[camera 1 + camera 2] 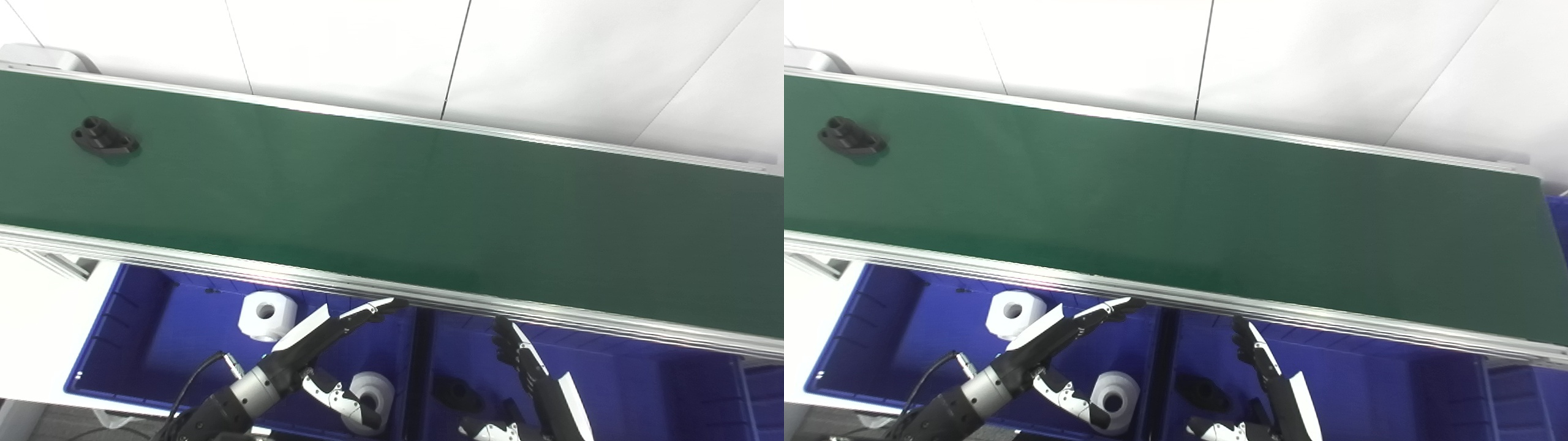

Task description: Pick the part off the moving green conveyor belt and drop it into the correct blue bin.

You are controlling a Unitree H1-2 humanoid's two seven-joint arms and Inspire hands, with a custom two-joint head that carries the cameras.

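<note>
A black part with two holes lies on the green conveyor belt at its far left. My left hand is open and empty, fingers stretched out over the left blue bin, below the belt's near rail. My right hand is open and empty, fingers pointing up over the right blue bin. Both hands are far from the black part.
The left bin holds two white ring-shaped parts. The right bin holds a black part. The belt's aluminium near rail runs just above both hands. A white wall stands behind the belt.
</note>
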